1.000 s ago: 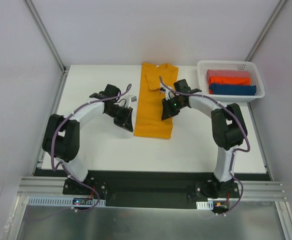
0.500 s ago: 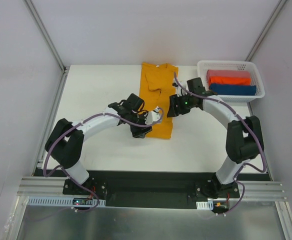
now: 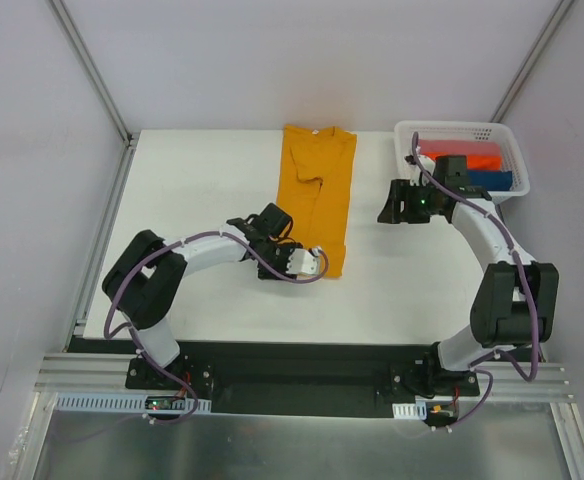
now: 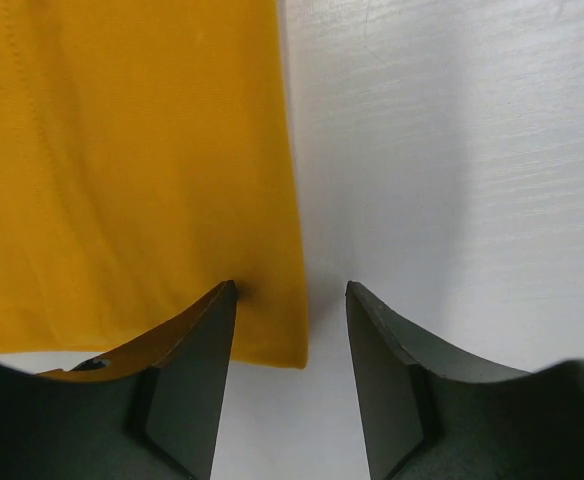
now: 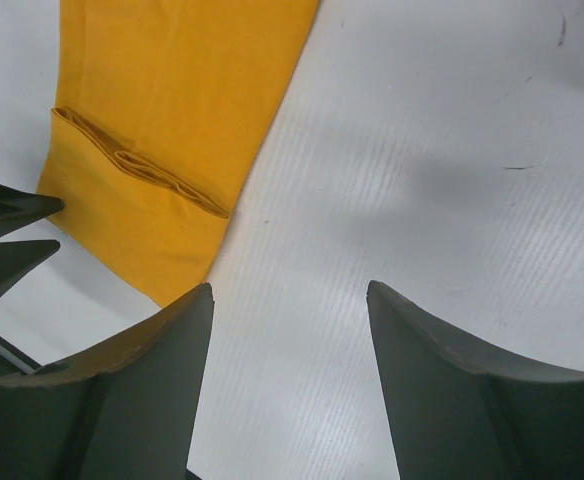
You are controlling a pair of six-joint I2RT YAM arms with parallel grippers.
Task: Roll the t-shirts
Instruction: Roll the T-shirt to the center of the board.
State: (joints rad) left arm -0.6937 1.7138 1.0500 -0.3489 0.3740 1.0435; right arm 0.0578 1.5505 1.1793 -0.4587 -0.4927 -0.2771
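White counter [image 3: 192, 180] with a plain surface, and white enclosure walls on three sides with metal corner struts [image 3: 92, 70]. A white slotted basket [image 3: 459, 127] sits at the counter's far right corner, holding folded cloths: orange-red one [image 3: 484, 159] toward the back, blue one [image 3: 496, 179] just in front. Black base plate [image 3: 302, 362] and aluminium rail [image 3: 82, 378] run along the near edge.

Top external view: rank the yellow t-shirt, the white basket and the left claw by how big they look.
1 and 2. t-shirt and basket: too alike in area to rank; the shirt is longer, the basket wider.
3. left claw: clearly the smallest, sitting at the shirt's near hem.
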